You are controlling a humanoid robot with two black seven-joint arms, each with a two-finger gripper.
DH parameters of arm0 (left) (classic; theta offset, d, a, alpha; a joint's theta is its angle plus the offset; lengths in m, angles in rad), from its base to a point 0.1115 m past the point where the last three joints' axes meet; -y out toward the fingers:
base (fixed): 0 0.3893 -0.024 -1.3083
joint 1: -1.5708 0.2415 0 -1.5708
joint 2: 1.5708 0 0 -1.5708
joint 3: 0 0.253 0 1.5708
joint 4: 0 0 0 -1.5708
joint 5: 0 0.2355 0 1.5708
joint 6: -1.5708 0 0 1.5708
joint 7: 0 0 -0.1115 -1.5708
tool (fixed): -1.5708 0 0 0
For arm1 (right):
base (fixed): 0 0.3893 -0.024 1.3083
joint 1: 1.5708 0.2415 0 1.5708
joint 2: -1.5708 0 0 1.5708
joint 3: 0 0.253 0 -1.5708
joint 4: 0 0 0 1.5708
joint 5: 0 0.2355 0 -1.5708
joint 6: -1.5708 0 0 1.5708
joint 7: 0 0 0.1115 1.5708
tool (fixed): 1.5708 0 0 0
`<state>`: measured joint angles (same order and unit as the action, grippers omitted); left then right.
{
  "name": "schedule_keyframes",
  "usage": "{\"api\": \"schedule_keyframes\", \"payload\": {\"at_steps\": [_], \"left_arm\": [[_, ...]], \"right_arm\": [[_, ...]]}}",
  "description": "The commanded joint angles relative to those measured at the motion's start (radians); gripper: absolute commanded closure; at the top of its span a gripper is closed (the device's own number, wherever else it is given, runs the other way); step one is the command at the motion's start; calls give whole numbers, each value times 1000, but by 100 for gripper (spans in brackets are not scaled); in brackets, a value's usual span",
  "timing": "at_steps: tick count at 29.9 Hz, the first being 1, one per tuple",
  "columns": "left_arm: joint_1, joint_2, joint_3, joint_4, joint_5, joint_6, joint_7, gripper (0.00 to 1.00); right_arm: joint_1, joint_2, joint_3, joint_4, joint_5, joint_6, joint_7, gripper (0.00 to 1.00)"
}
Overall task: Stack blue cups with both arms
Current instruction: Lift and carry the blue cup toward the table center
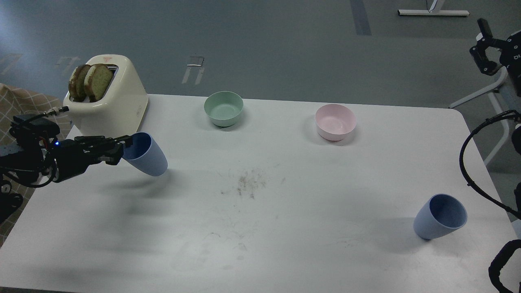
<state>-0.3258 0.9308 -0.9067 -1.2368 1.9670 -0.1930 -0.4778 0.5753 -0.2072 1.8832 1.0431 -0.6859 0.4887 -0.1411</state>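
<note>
One blue cup [147, 156] is at the left of the white table [285, 228], in front of the toaster. It is tilted with its base pointing right and looks raised off the table. My left gripper [123, 145] is shut on its rim, coming in from the left. The other blue cup [441, 217] stands, leaning a little, near the table's front right corner, with nothing touching it. My right gripper [483, 44] is high at the far right, off the table and far from that cup, with its fingers apart and empty.
A cream toaster [106, 101] with two bread slices stands at the back left, just behind the held cup. A green bowl [223, 108] and a pink bowl [335, 121] stand along the back. Dark crumbs [248, 183] lie mid-table. A black cable [474, 162] loops at the right edge.
</note>
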Motion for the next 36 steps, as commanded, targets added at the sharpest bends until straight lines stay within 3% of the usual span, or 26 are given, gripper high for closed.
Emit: {"api": "schedule_keyframes", "payload": {"at_steps": [1, 5, 12, 15, 22, 32, 36], "left_arm": [[-90, 37, 25, -78, 3, -51, -1, 100], [-299, 7, 180, -182, 10, -118, 1, 100], [-536, -150, 446, -176, 55, -120, 5, 100], [-568, -235, 506, -170, 117, -121, 8, 100], [-639, -437, 589, -8, 215, -123, 8, 100], [-684, -570, 677, 197, 215, -121, 8, 100], [-682, -573, 677, 208, 215, -121, 10, 100]], "right_arm": [[-9, -1, 17, 2, 0, 0, 0, 0], [-12, -29, 45, 2, 2, 0, 0, 0], [-51, -107, 47, -2, 91, 0, 0, 0], [-63, -130, 47, -2, 104, 0, 0, 0], [-98, -141, 70, 2, 118, 0, 0, 0], [-109, -143, 76, 2, 118, 0, 0, 0], [-109, -143, 76, 2, 118, 0, 0, 0]]}}
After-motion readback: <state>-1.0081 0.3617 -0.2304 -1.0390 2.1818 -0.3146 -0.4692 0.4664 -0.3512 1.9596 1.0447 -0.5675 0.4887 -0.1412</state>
